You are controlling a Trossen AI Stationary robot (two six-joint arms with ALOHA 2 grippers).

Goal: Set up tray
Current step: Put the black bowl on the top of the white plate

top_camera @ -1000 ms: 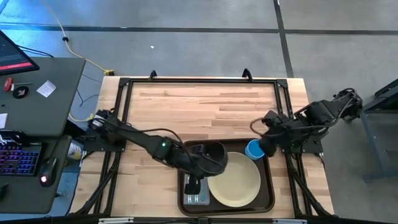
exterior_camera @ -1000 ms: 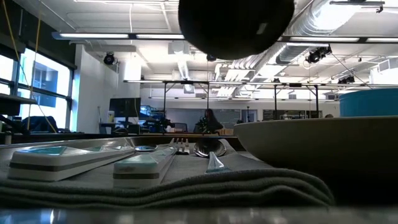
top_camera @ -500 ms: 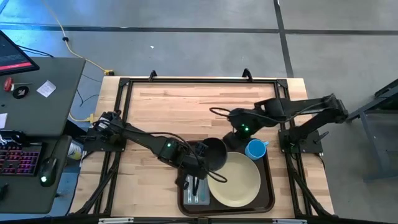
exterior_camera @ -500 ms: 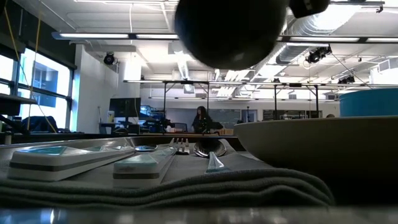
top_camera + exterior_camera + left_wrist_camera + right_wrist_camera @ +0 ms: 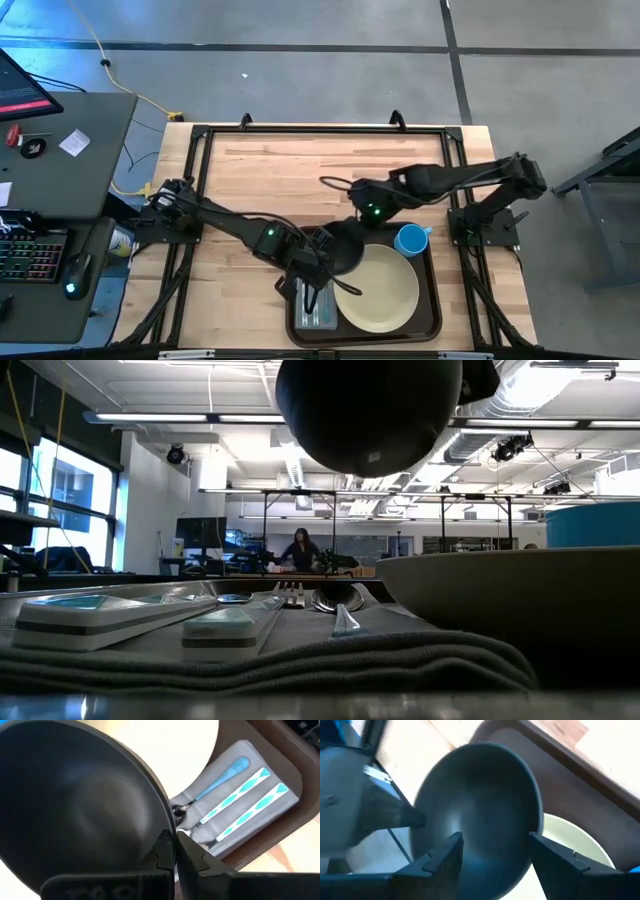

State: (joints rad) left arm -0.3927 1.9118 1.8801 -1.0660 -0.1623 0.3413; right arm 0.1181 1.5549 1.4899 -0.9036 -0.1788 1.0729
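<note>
A black bowl (image 5: pixel 346 248) hangs in the air over the dark brown tray (image 5: pixel 432 300), above the cream plate's (image 5: pixel 380 292) left edge; its round underside (image 5: pixel 368 410) fills the top of the low view. My left gripper (image 5: pixel 322 250) is shut on its rim. My right gripper (image 5: pixel 362 226) is open at the bowl's far side, one finger over the bowl's inside and one at its rim, and no touch shows. On the tray also lie a grey folded napkin (image 5: pixel 315 308) with cutlery (image 5: pixel 240 805) on it and a blue cup (image 5: pixel 409 240). My left gripper pinches the bowl's rim (image 5: pixel 169 827) on its left side, one finger inside the bowl and one outside. The fingers come slanting from the table's left. The bowl is lifted clear, roughly level, over the tray.
The tray sits at the table's near edge, right of centre. The blue cup stands in its far right corner, close to my right arm. Bare wooden table (image 5: pixel 320 165) lies beyond the tray, inside a black frame. A person (image 5: pixel 300 550) stands far off in the room.
My right gripper has left the blue cup at the tray's right and swung toward the table's left, reaching the bowl's far side. The left gripper has kept its hold, and the bowl has shifted a little in the air.
</note>
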